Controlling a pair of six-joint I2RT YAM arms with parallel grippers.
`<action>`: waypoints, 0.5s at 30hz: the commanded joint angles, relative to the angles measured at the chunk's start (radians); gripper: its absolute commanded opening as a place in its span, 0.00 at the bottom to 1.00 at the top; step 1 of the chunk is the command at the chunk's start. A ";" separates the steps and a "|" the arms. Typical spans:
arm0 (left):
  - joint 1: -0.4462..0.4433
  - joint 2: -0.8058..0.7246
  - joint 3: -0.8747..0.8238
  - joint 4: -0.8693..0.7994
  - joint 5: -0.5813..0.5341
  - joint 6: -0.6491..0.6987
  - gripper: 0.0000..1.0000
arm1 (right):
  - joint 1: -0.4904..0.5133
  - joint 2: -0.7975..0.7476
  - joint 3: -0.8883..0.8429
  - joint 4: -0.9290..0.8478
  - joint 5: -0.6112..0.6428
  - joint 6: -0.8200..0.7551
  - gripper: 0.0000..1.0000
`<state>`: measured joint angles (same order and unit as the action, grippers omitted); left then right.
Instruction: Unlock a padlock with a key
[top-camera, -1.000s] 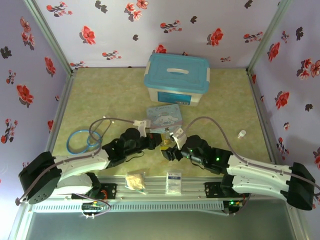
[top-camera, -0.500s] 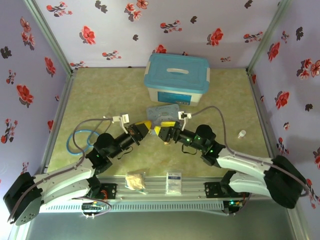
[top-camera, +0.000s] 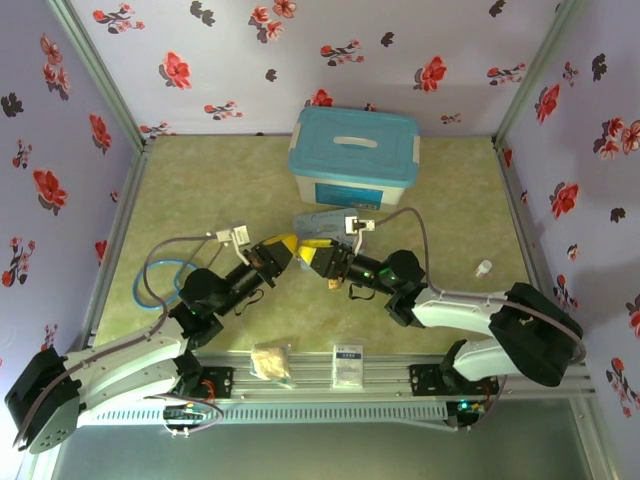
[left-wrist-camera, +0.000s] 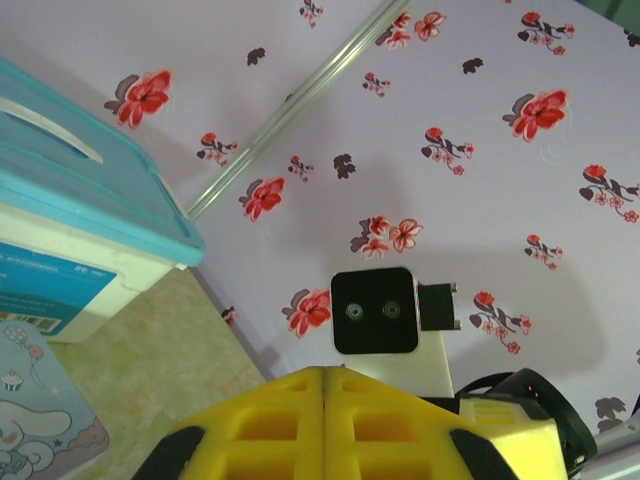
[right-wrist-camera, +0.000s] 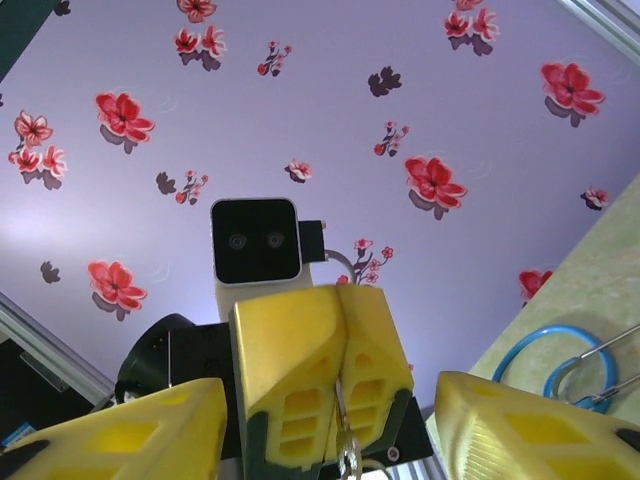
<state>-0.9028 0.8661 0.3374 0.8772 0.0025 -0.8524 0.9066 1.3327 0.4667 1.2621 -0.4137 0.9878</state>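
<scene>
A green desk (top-camera: 220, 190) is viewed from above, with a blue-lidded box (top-camera: 353, 160) standing at its far side. On the near side of the box, two end effectors are raised tip to tip. The left end effector (top-camera: 283, 246) is closed, and a thin grey metal piece, apparently the key (right-wrist-camera: 345, 440), is pinched between its yellow fingers (right-wrist-camera: 300, 350). The right end effector (top-camera: 318, 256) is open, its fingers (right-wrist-camera: 520, 420) spread to either side of the left one's tip. The padlock (top-camera: 336, 284) is seen as a small brass speck nearer than the box, just beneath the right end effector.

Left tool (top-camera: 287, 244) and right tool (top-camera: 311, 250) meet tip to tip above mid-worktop (top-camera: 200, 180). Lidded box (top-camera: 353, 158) and cartoon tin (top-camera: 318, 221) block passage behind; both flanks lie open.
</scene>
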 joint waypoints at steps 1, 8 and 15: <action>0.008 -0.011 0.040 0.024 -0.034 0.037 0.00 | 0.024 -0.023 0.027 0.013 -0.026 -0.049 0.53; 0.008 -0.011 0.077 0.014 -0.029 0.030 0.00 | 0.044 -0.011 0.015 0.046 -0.002 -0.080 0.38; 0.007 0.002 0.077 0.015 -0.023 0.019 0.00 | 0.044 -0.027 0.008 0.035 -0.007 -0.107 0.31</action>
<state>-0.9009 0.8669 0.3866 0.8749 -0.0154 -0.8497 0.9436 1.3285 0.4679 1.2671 -0.4221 0.9192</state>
